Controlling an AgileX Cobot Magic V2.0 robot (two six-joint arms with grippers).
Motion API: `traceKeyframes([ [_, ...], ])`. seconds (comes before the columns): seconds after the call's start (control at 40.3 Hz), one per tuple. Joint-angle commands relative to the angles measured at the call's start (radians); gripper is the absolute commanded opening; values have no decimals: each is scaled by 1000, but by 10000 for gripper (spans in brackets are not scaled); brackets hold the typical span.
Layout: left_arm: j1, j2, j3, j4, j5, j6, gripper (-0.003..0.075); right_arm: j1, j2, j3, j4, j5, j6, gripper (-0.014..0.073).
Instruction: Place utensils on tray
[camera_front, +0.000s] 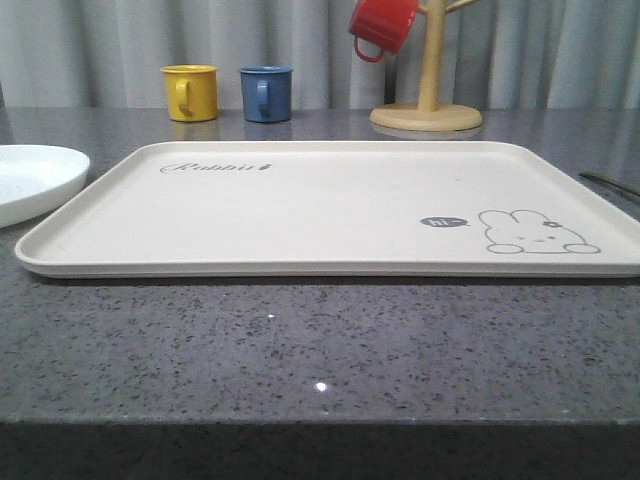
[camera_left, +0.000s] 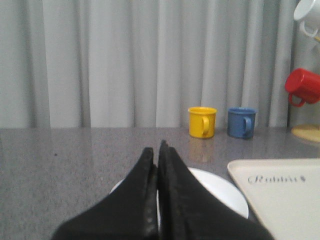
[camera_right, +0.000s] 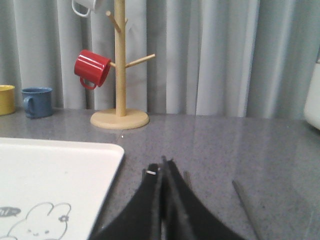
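The large flat cream rectangular tray (camera_front: 330, 205) with rounded corners and a low rim lies on the grey speckled stone table (camera_front: 300, 350), its surface bare, with "Rabbit" script toward its far left part and a grey bunny drawing near its right front corner. Just beside the tray's left edge sits a round white plate (camera_front: 30, 180). Behind the tray stand a yellow mug (camera_front: 190, 92) and a blue mug (camera_front: 266, 93), side by side and apart, and to their right a wooden mug tree (camera_front: 428, 95) with a red mug (camera_front: 380, 28) hanging from a peg.

Off the tray's right edge, the front view catches only a thin dark strip (camera_front: 612, 185) on the table; too little of it shows to name it.

The right wrist view gives more: the right gripper (camera_right: 162, 170), its black fingers pressed together with nothing between them, hangs over the table beside the tray's right corner, and thin silver metal utensils (camera_right: 245, 202) lie on the stone on either side of it, off the tray. Which piece is which cannot be told. A white mug (camera_right: 84, 6) hangs high on the tree here.

The left wrist view shows the left gripper (camera_left: 156, 155), likewise clenched and empty, above the white plate beside the tray's left corner.
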Motion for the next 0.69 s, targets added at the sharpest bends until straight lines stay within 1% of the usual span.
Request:
traceKeyframes([
  [0.0, 0, 7, -159, -10, 11, 2, -20, -6, 18, -166, 0, 68, -6, -66],
  [0.099, 0, 76, -321, -10, 160, 2, -20, -6, 105, -327, 0, 231, -6, -66],
  [0.198, 0, 188, -483, -10, 320, 2, -20, -6, 229, -491, 0, 384, -6, -66],
  [0.273, 0, 259, -552, -8, 389, 2, -20, -6, 310, -561, 1, 448, -6, -66],
  [0.322, 0, 302, -570, -1, 409, 2, -20, -6, 356, -587, 1, 476, -6, -66],
  [0.446, 0, 383, -570, -1, 450, 2, -20, -6, 437, -588, 1, 526, -6, -66],
  [0.669, 0, 466, -560, -1, 446, 2, -20, -6, 508, -587, 1, 587, -6, -66],
])
